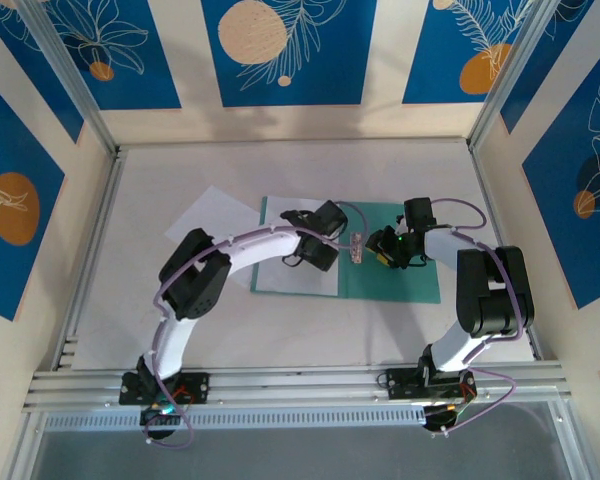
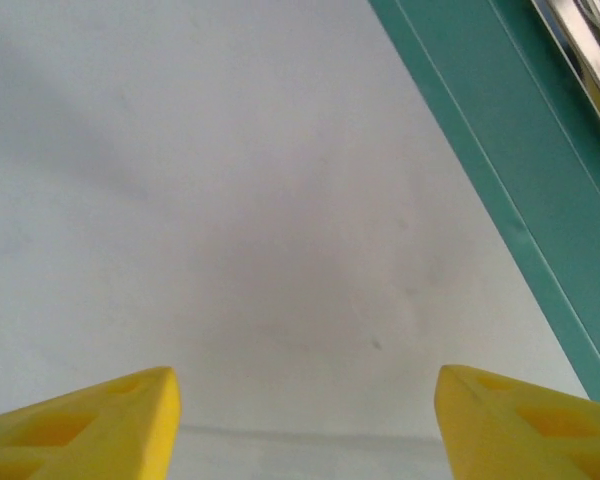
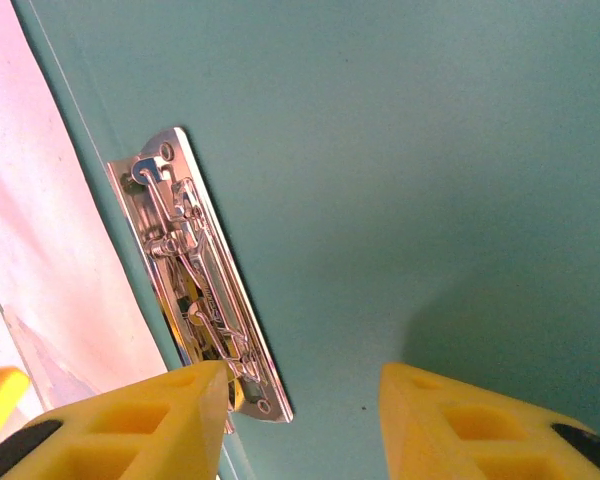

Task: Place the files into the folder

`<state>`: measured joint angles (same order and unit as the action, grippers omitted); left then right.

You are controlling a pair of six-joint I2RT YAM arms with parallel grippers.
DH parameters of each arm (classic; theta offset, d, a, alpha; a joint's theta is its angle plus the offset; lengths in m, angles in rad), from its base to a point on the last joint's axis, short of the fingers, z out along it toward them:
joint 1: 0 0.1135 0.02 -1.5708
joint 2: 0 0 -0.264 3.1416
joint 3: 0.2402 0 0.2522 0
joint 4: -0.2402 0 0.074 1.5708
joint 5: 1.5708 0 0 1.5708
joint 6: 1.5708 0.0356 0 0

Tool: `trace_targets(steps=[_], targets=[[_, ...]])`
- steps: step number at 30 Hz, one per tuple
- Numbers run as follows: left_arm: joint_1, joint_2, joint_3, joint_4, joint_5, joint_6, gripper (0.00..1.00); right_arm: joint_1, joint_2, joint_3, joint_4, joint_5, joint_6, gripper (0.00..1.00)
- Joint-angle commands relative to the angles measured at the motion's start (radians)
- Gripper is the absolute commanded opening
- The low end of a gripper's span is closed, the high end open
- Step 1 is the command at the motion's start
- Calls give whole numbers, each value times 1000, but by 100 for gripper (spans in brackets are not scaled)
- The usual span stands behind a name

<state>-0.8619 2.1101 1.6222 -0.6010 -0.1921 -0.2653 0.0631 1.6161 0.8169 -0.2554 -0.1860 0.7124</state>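
The folder point(image 1: 410, 285) lies spread open on the table point(image 1: 280, 330), both teal leaves flat. One white sheet point(image 1: 280, 275) covers its left leaf. A second sheet point(image 1: 205, 215) lies askew on the table beyond the folder's far left corner, and one of its corners reaches the folder's edge (I can't tell whether it tucks under).

The left gripper point(image 2: 305, 425) hangs low over the sheet on the left leaf. Its yellow fingers point(image 2: 100, 420) are spread wide with nothing between them, and the bare teal spine is just to its right.

The right gripper point(image 3: 300, 420) hovers over the right leaf, its jaws also parted and empty. The silver clip point(image 3: 200, 285) is just beside its left finger, near the fold.
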Motion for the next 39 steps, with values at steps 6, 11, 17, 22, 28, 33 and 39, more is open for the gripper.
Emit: trace_targets(steps=[6, 11, 17, 22, 28, 33, 39], targets=[[23, 36, 42, 53, 29, -32, 64, -4, 10, 3, -21, -7, -8, 45], [24, 63, 36, 51, 1, -20, 64, -4, 13, 3, -21, -7, -7, 45], [30, 78, 9, 53, -21, -1, 64, -5, 17, 2, -20, -6, -9, 45], [45, 78, -13, 44, -29, 21, 66, -7, 22, -1, -13, -12, -10, 45], [65, 68, -39, 46, -46, 33, 66, -8, 23, 0, -12, -13, -7, 45], [75, 69, -43, 41, -58, 39, 66, -8, 25, 3, -15, -12, -9, 45], [81, 64, -42, 38, -69, 30, 66, -8, 24, 7, -24, 1, -14, 45]])
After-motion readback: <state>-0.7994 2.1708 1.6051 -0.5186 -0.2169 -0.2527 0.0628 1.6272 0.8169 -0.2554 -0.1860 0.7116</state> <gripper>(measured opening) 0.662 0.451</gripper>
